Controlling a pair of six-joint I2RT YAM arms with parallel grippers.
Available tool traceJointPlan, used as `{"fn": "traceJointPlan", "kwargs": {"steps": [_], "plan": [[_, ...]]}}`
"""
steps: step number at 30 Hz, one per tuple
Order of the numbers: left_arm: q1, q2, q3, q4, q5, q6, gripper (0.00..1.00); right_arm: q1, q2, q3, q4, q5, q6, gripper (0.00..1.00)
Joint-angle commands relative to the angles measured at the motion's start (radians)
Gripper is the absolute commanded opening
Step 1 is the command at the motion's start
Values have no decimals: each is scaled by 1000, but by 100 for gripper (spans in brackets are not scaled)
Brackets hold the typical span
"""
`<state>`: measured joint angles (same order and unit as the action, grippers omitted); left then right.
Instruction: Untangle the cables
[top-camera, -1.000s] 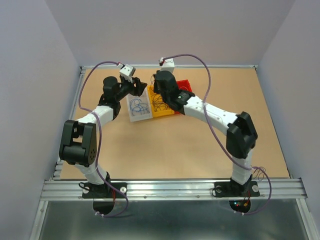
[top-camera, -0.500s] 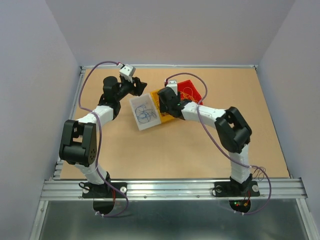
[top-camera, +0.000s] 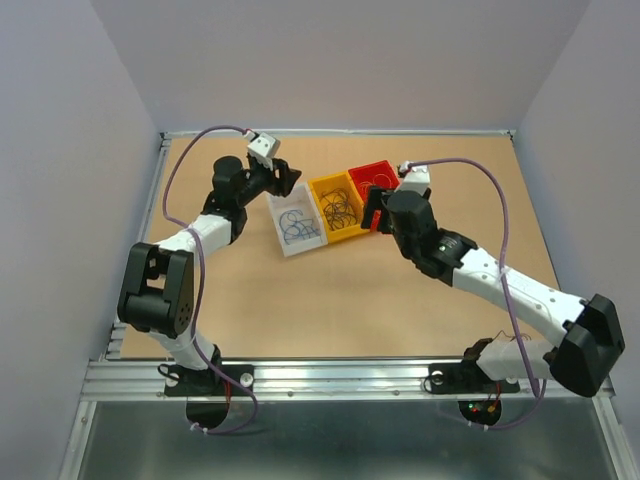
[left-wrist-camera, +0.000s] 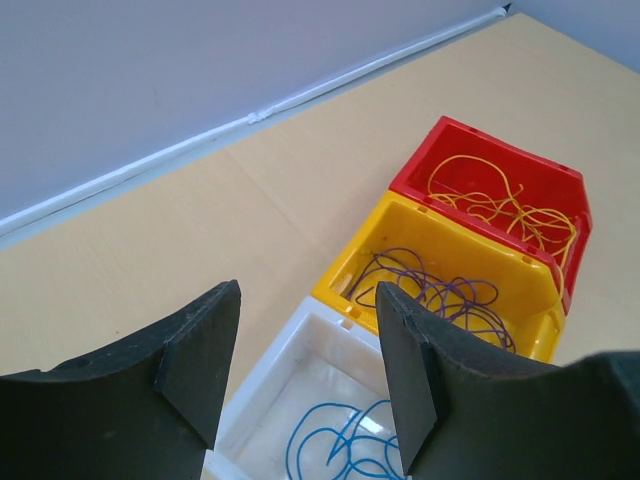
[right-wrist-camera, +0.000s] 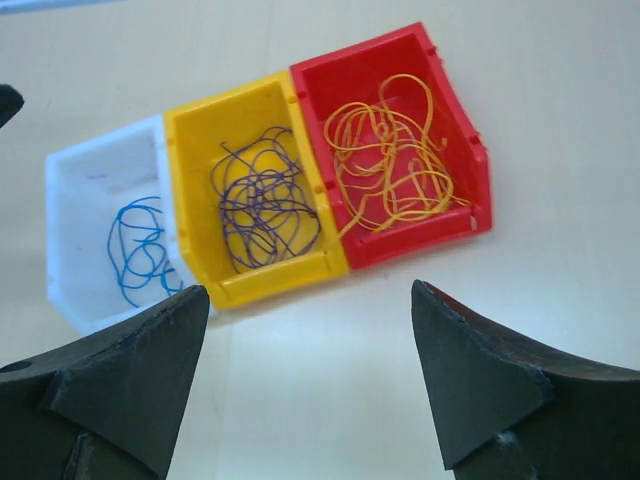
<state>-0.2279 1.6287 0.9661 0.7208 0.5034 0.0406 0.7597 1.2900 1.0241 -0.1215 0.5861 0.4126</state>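
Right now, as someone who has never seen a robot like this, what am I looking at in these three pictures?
These are two robot arms bolted to the near edge of a table. One picture looks down from above and behind them. The other two come from small cameras on each wrist, so the dark wedges at the bottom are that arm's own fingers. Three bins sit side by side on the table: a white bin with blue cables, a yellow bin with purple cables, and a red bin with orange cables. The left gripper and the right gripper are both open and hold nothing; each hangs near the bins.
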Motion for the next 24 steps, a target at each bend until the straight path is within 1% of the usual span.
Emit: {"fn": "traceJointPlan", "kwargs": {"steps": [1,4,5,6,8,9,10,11,12,13,14,16,17,20,22,23,24], "plan": [[-111,-116,-43,43,-20,76,68,-2,-170,-111,-4,118,37,87],[-218,-156,-73,13,-60,168,68,-2,-266,-165,-9,181,43,87],[-256,-162,-79,5,-75,200,67,-3,-329,-189,-10,222,40,88],[-336,-167,-93,-3,-101,246,68,-3,-362,-202,-20,239,41,90],[-392,-167,-98,-24,-106,275,68,-2,-432,-217,-50,279,73,92],[-433,-161,-95,-32,-106,280,68,-2,-504,-220,-106,294,95,98],[-442,-147,-87,-41,-97,277,69,-3,-533,-220,-147,311,118,98],[-447,-138,-69,-63,-74,268,70,-3,-581,-214,-259,374,197,99],[-449,-121,-58,-89,-60,248,70,-3,-599,-214,-318,409,239,100],[-449,-115,-47,-102,-49,243,70,-3,-613,-213,-386,446,291,100],[-449,-110,-38,-112,-25,243,70,-3,-624,-205,-531,516,443,100],[-450,-118,-43,-116,4,242,70,-3,-638,-196,-608,538,531,100],[-452,-124,-50,-116,44,240,70,-3,-638,-190,-644,550,570,100],[-485,-135,-53,-116,115,223,71,-3,-620,-141,-655,580,584,100],[-520,-121,-50,-116,121,225,71,-3,-607,-98,-655,610,583,100],[-571,-110,-47,-118,119,229,71,-3,-603,-81,-656,656,586,100],[-594,-99,-37,-118,109,238,72,-3,-597,-62,-658,673,575,100]]}}
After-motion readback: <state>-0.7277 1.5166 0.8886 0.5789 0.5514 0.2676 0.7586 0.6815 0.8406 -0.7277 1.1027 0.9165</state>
